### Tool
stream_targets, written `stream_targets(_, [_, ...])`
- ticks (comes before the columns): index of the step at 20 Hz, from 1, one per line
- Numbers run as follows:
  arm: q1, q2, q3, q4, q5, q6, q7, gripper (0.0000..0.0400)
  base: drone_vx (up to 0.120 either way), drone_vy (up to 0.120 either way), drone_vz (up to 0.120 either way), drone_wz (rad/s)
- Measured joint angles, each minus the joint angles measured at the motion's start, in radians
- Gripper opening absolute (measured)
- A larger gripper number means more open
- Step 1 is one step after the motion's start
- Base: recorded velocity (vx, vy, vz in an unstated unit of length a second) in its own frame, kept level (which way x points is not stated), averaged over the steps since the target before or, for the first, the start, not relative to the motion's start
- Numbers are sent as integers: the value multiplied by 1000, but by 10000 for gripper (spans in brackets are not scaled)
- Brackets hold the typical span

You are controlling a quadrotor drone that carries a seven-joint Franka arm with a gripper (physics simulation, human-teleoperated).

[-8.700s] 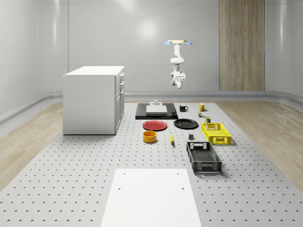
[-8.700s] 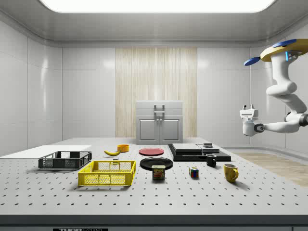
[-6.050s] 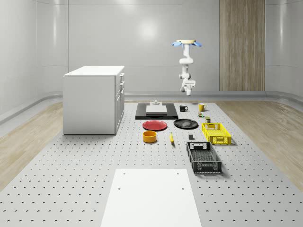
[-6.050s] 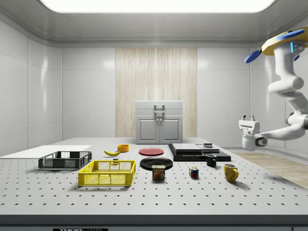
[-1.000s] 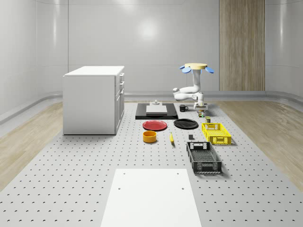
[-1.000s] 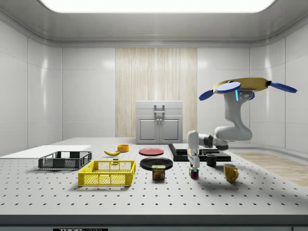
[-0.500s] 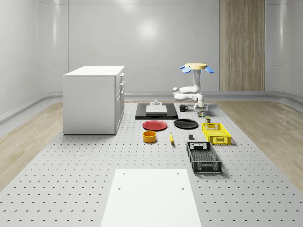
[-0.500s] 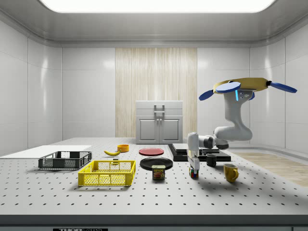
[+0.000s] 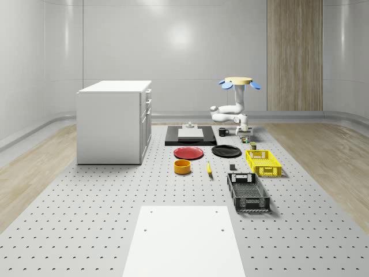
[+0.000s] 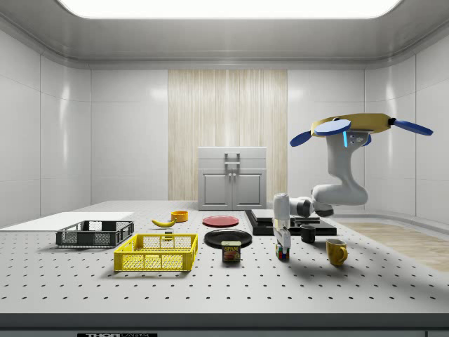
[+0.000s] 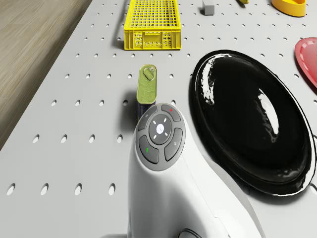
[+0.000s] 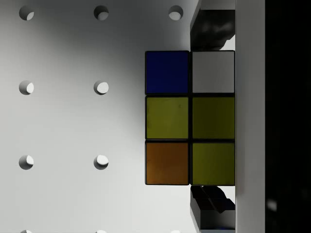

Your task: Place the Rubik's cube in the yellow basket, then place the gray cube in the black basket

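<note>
The Rubik's cube (image 12: pixel 189 118) rests on the table with one dark finger (image 12: pixel 212 29) against each of two opposite sides. My gripper (image 10: pixel 283 246) points straight down, shut on the cube (image 10: pixel 282 254). The drone (image 10: pixel 358 126) hovers over the table's back right corner in the whole-scene view (image 9: pixel 238 82), its arm bent down to the cube (image 9: pixel 245 139). The yellow basket (image 9: pixel 266 171) stands nearer the front, and the black basket (image 9: pixel 248 202) nearer still. A small gray cube (image 9: pixel 233 167) lies on the table left of the yellow basket (image 11: pixel 150 39).
A tin can (image 11: pixel 146 87) stands just beyond the arm's wrist (image 11: pixel 161 134), beside a black plate (image 11: pixel 247 114). A yellow mug (image 10: pixel 336 250) and a black mug (image 10: pixel 308 234) are close to the cube. Farther off are a red plate (image 9: pixel 189 153), an orange bowl (image 9: pixel 183 167) and a white cabinet (image 9: pixel 115 121).
Over the last seconds the drone came down from high behind the table to the cube. In the last second the gripper sank slightly onto the cube; since half a second ago it has held still.
</note>
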Motion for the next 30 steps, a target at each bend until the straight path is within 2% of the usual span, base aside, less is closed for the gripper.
stream_targets(6, [-4,-14,-11,4,-7,18,1,400,0,0,0,0])
stream_targets(9, [-6,-20,-14,5,-8,25,3,360,0,0,0,0])
stream_targets(14, [-9,-29,-14,7,-6,34,5,335,0,0,0,0])
stream_targets(22, [-13,-42,-12,8,-1,46,8,326,0,0,0,0])
stream_targets(26, [-14,-45,19,1,30,39,13,326,0,0,0,0])
stream_targets(30, [-16,-48,73,-9,83,25,19,325,0,0,120,0])
